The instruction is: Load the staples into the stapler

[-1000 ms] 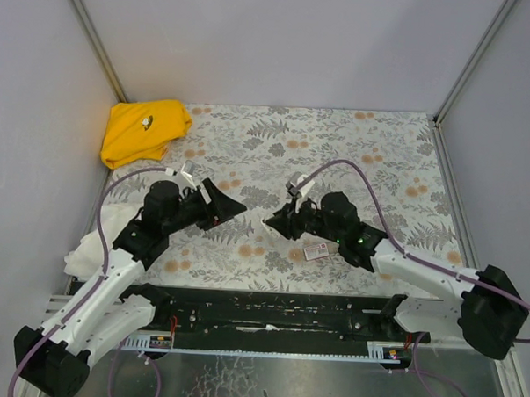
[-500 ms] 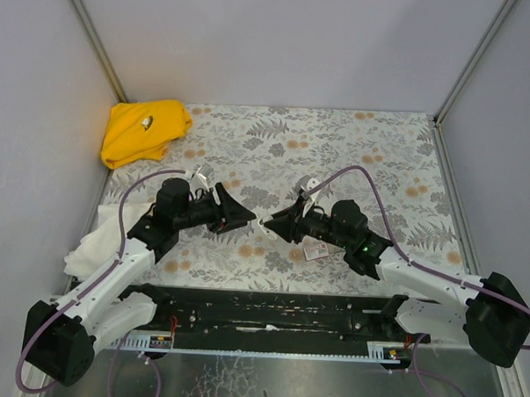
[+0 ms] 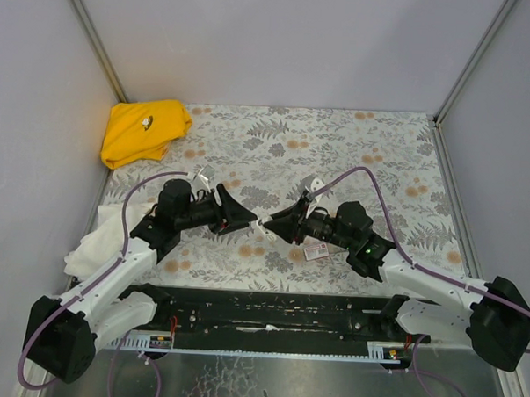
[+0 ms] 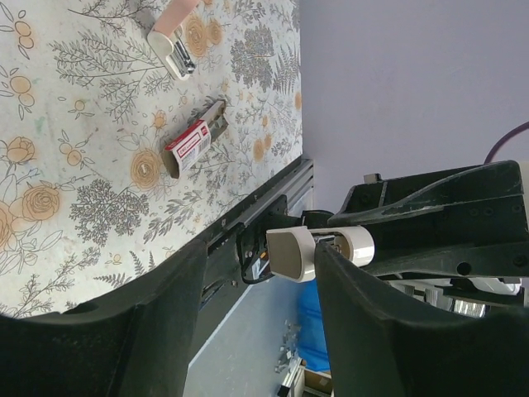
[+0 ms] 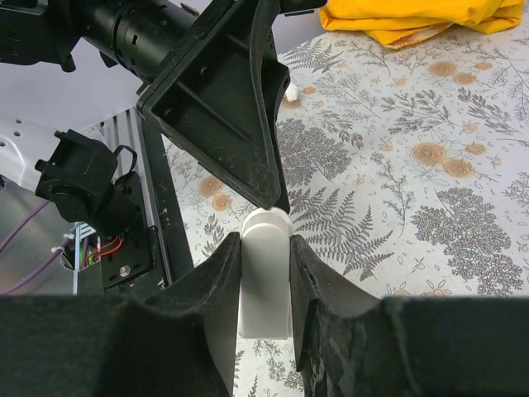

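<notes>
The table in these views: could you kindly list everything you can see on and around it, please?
Stapler: one, pink and white, on the table past the box.
Box: one, red and white, on the table by the right arm.
White piece: one, white, in the right gripper.
Yellow cloth: one, far left corner.
White cloth: one, near left edge.
Table: one, floral cover.
Left gripper: one, black, open around the white piece's end.
Right gripper: one, black, shut on the white piece.
</notes>
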`<state>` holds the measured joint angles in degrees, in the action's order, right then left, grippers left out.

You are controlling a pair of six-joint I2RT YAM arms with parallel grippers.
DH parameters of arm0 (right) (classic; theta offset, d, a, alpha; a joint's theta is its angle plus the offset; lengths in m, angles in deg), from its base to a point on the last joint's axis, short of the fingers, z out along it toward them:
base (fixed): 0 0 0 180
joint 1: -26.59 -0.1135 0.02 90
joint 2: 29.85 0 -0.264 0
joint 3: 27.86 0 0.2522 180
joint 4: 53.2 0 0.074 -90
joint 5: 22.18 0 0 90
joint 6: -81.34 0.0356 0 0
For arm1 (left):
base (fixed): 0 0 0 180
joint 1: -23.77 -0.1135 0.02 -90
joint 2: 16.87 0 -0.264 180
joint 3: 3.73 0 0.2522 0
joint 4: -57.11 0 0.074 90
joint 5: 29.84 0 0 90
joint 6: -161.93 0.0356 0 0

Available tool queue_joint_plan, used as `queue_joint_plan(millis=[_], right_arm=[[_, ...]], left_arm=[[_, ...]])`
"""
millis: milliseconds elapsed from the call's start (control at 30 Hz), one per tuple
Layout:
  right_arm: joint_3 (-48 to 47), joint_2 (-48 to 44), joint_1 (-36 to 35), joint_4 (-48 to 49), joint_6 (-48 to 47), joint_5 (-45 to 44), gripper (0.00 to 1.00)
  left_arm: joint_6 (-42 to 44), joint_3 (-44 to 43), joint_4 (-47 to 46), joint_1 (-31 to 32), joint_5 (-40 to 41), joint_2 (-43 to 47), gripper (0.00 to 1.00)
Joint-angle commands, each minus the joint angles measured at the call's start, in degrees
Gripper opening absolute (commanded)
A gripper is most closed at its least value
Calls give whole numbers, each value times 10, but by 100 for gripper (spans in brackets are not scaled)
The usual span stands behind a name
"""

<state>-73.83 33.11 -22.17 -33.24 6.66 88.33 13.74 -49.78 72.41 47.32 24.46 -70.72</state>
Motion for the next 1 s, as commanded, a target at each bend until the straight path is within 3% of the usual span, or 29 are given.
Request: queue_joint_plan(millis=[0, 367, 967], right_arm=[[-6, -24, -4, 39, 3, 8, 0], [-10, -14, -3, 10, -10, 2, 0], [-20, -42, -4, -18, -21, -26, 0]], left_arm=[[-2, 11, -44, -4, -28, -12, 53], [-7, 4, -82, 1, -41, 3, 55], [23, 0, -39, 29, -23, -30, 56]])
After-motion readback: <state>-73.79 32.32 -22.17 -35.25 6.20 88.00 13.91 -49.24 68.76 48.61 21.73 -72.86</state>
